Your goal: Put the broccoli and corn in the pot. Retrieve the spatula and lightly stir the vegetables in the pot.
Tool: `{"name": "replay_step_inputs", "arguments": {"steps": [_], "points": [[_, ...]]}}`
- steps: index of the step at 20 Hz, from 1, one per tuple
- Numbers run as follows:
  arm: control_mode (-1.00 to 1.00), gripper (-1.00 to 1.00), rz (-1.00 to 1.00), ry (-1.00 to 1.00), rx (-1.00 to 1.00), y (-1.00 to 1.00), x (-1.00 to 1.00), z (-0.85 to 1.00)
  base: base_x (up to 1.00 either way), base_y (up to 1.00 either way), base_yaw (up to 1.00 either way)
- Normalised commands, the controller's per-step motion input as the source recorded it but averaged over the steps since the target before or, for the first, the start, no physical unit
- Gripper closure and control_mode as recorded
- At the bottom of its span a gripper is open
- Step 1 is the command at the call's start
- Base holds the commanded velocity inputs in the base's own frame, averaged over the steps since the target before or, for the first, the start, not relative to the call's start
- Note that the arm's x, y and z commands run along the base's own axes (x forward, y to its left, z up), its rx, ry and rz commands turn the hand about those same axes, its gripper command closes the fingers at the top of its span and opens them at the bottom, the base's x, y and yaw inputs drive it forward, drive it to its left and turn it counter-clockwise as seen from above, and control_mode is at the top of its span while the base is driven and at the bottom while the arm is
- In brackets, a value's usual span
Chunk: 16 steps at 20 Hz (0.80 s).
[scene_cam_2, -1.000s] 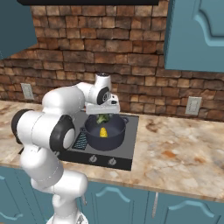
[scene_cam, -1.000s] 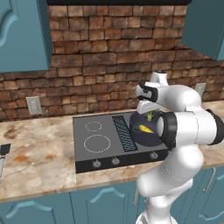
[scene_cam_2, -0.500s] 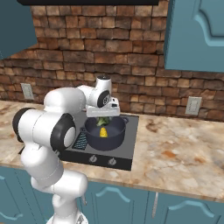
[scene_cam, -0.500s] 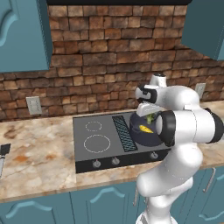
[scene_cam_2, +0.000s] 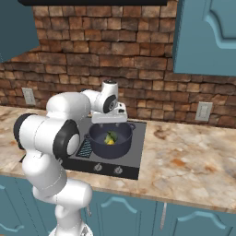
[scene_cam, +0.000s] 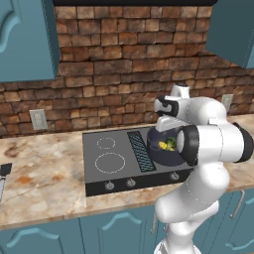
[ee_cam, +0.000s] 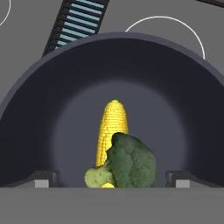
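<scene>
Both vegetables lie in the pot (ee_cam: 39, 100): broccoli (ee_cam: 131, 162) atop the corn (ee_cam: 112, 127). The claw (ee_cam: 113, 178) hangs above, fingers (ee_cam: 43, 178) wide, holding nothing.

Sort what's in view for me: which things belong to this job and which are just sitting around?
Job:
- pot on the cooktop
- corn, lying in the pot
- broccoli, lying on the corn
- spatula, far left on the counter
- gripper, open over the pot

Lying about:
- cooktop with its knobs
- wall sockets
- cabinets
</scene>
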Motion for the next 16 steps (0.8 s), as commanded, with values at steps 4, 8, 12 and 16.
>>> {"name": "replay_step_inputs", "arguments": {"steps": [4, 8, 12, 16], "points": [[-1.0, -1.0, 0.0, -0.08, 0.0, 0.0, -0.74, 0.56, 0.0, 0.0, 0.0], [-1.0, -1.0, 0.0, -0.01, 0.0, 0.08, -1.0, 0.48, 0.0, 0.0, 0.0], [-1.0, -1.0, 0.05, 0.03, -0.03, 0.42, -1.0, 0.22, 0.0, 0.0, 0.0], [-1.0, -1.0, 0.07, 0.01, -0.08, 0.5, -1.0, 0.1, 0.0, 0.0, 0.0]]}}
